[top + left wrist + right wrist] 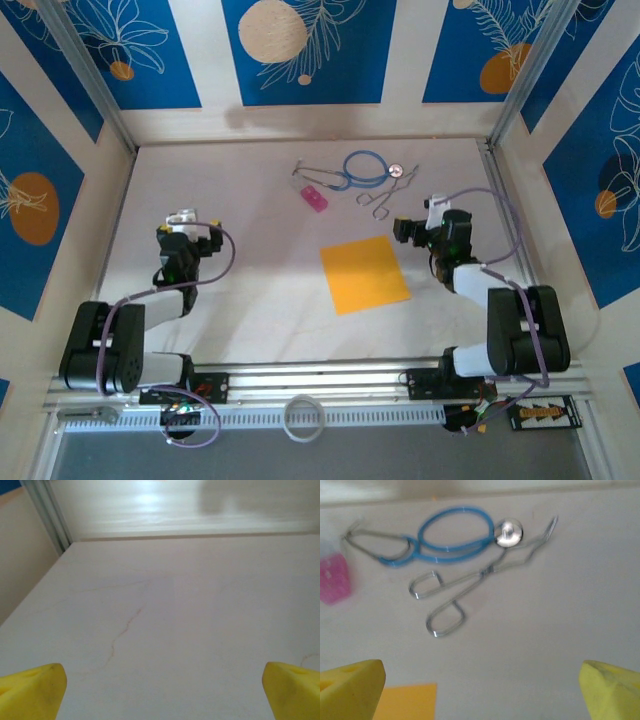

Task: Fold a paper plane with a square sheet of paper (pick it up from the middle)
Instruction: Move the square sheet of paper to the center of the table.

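- The left tool (183,217) hangs over the left half of the bench (260,230), near the left edge and about halfway between the near and far edges.
- In the left wrist view, the left tool (164,690) has its 2 yellow fingertips (37,687) spread wide at the bottom corners. Between them is bare bench (190,605), and the tool holds nothing.
- The right tool (436,208) hangs over the right half of the bench, close to the right edge and pointing toward the far edge.
- In the right wrist view, the right tool (482,687) also stands wide apart. Its yellow fingertips (355,685) are well separated, with nothing between them.
- The square sheet of paper (365,274) lies flat and unfolded on the bench, a little right of the middle and nearer the near edge than the far edge. It is turned slightly askew to the bench edges.
- The sheet sits just left of the right arm, apart from both tools. One corner of it (406,700) shows beside the right tool's left fingertip.
- Toward the far edge, near its middle, lies a blue stethoscope (395,170) (508,533).
- A pair of metal forceps (392,190) (485,571) lies just on its near side, their tip beside the chest piece.
- A small pink block (314,197) (334,577) rests to the left of the forceps, well apart from the sheet.
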`<state>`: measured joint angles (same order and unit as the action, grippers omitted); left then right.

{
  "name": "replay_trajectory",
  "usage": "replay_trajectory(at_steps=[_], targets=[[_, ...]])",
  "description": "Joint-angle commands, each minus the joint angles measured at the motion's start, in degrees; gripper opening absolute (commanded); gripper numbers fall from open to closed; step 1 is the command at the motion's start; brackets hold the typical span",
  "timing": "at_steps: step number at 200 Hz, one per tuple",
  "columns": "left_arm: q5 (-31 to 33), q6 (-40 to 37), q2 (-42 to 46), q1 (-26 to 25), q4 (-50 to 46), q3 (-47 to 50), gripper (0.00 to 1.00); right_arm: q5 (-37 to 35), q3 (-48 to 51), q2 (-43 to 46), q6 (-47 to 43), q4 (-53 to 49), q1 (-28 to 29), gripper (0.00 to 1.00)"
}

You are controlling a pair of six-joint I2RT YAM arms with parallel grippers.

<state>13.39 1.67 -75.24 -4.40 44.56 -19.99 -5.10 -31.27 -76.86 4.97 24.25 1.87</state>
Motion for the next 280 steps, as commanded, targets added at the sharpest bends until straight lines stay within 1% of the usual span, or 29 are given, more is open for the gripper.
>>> replay_trajectory(at_steps=[1,8,15,28,38,47,53,67,76,91,107,113,121,125,135,142,150,159,183,197,206,219,226,241,258,280], targets=[[4.49,3.82,1.99,-0.17,-10.22,-2.92,1.0,0.79,-4.44,5.84,2.27,-20.24,-0.38,0.99],[6.2,5.16,2.53,-0.16,-14.37,-4.47,1.0,3.46,-5.21,7.34,3.68,-24.1,-1.09,0.99],[7.47,6.17,3.24,-0.2,-20.88,-6.97,1.0,5.42,-5.97,8.57,5.2,-27.33,-1.5,0.99],[9.16,6.49,4.04,-0.25,-30.91,-11.8,1.0,5.69,-7.06,10.92,9.33,-31.92,-1.28,0.99],[10.53,7.46,3.97,-0.23,-33.76,-14.09,1.0,5.41,-6.76,13.19,13.06,-33.52,-1.09,0.99],[10.0,8.48,4.1,-0.12,-34.22,-14.99,1.0,4.57,-6.13,15.16,17.48,-34.57,-1.08,0.99],[9.11,9.21,4.29,-0.16,-34.32,-15.31,1.0,4.31,-5.88,16.14,20.46,-35.41,-1.12,0.99],[6.62,11.44,4.8,-0.17,-34.74,-15.65,1.0,7.91,-6.36,17.24,22.87,-38.19,-1.43,0.99],[4.82,12.98,5.25,-0.09,-35.42,-15.86,1.0,8.48,-7.48,17.07,25.55,-41.17,-1.33,0.99],[2.34,16.89,6.36,-0.12,-37.43,-16.45,1.0,9.43,-9.18,16.38,26.64,-45.0,-1.43,0.99],[-5.69,16.29,7.75,-0.12,-36.87,-16.81,1.0,6.17,-10.92,15.78,29.33,-48.73,-1.9,0.99],[-8.09,16.53,8.04,-0.13,-37.08,-17.16,1.0,6.27,-11.13,15.78,29.63,-49.37,-2.37,0.99],[-10.4,17.45,8.26,-0.07,-37.98,-18.04,1.0,8.93,-10.55,16.03,29.83,-49.07,-3.65,0.99],[-11.27,18.05,8.35,-0.08,-38.67,-18.48,1.0,11.42,-9.79,16.14,30.22,-47.93,-4.49,0.99],[-13.95,19.11,8.47,0.08,-40.52,-19.54,1.0,21.52,-7.92,16.02,30.97,-43.86,-6.97,0.99],[-15.74,19.82,8.37,0.14,-42.15,-20.3,1.0,26.88,-7.04,15.38,32.06,-41.66,-7.73,1.0],[-17.77,21.1,8.0,0.36,-44.52,-21.34,1.0,29.8,-7.11,14.02,33.02,-41.75,-7.49,0.97],[-20.53,22.72,7.24,0.67,-47.96,-22.9,1.0,31.28,-8.1,11.9,32.64,-43.52,-6.4,0.93],[-32.61,24.4,4.28,1.42,-57.03,-27.62,1.0,31.32,-10.53,4.92,29.67,-47.04,-1.62,0.88],[-42.15,22.68,3.55,1.5,-60.03,-28.88,1.0,30.78,-11.92,0.78,29.48,-47.89,0.33,0.87],[-45.06,22.84,3.97,1.47,-61.5,-28.84,1.0,31.54,-12.85,-1.9,29.38,-47.57,1.34,0.86],[-46.77,22.55,5.35,1.45,-63.24,-28.06,1.0,29.78,-14.9,-5.31,28.67,-48.38,2.93,0.84],[-46.49,22.22,6.26,1.48,-64.82,-27.84,1.0,28.38,-16.13,-6.97,28.16,-49.23,3.58,0.84],[-45.08,21.87,8.95,1.42,-68.41,-26.99,1.0,27.79,-17.43,-9.77,27.6,-49.21,4.51,0.84],[-45.65,21.41,12.31,1.42,-71.01,-25.55,1.0,25.97,-18.31,-12.84,28.11,-48.96,5.99,0.84],[-46.73,17.55,15.56,1.46,-77.51,-26.14,1.0,23.76,-19.7,-16.41,29.13,-48.53,7.99,0.84]])
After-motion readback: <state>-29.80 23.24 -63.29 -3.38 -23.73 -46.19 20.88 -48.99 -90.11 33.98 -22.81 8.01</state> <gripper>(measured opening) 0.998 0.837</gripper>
